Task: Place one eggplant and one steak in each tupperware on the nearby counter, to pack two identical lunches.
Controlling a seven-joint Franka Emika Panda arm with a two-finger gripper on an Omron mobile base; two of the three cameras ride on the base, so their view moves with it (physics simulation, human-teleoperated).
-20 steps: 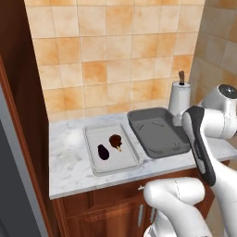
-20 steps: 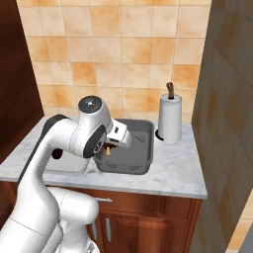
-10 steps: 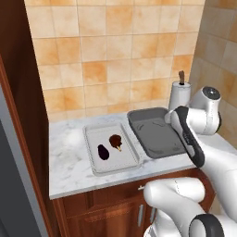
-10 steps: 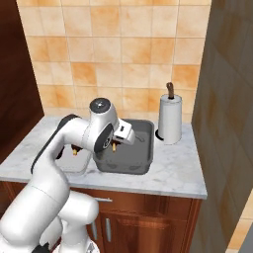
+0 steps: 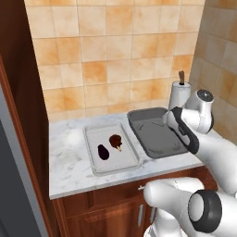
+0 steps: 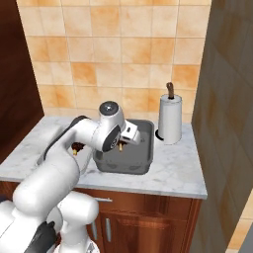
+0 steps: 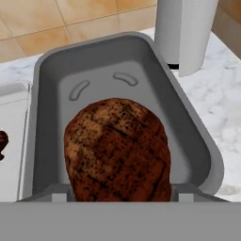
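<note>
My gripper (image 6: 121,144) is shut on a grilled reddish-brown steak (image 7: 117,150) and hangs just above the dark grey tupperware (image 7: 188,122), over its near half. That tray (image 5: 155,136) lies bare on the counter (image 5: 69,171). Beside it on the left, the pale tupperware (image 5: 111,162) holds a purple-black eggplant (image 5: 103,152) and a second steak (image 5: 115,141). The steak hides my fingertips in the hand view. The second steak (image 7: 2,143) peeks in at the left edge there.
A white paper towel roll (image 5: 178,95) on a dark-knobbed holder stands behind the dark tray's right corner, close to my wrist. An orange tiled wall backs the counter. A dark wooden panel rises on the left, and a tiled side wall on the right.
My arm has shifted slightly, carrying the steak further over the dark grey tray. The jaws have kept the same grip.
</note>
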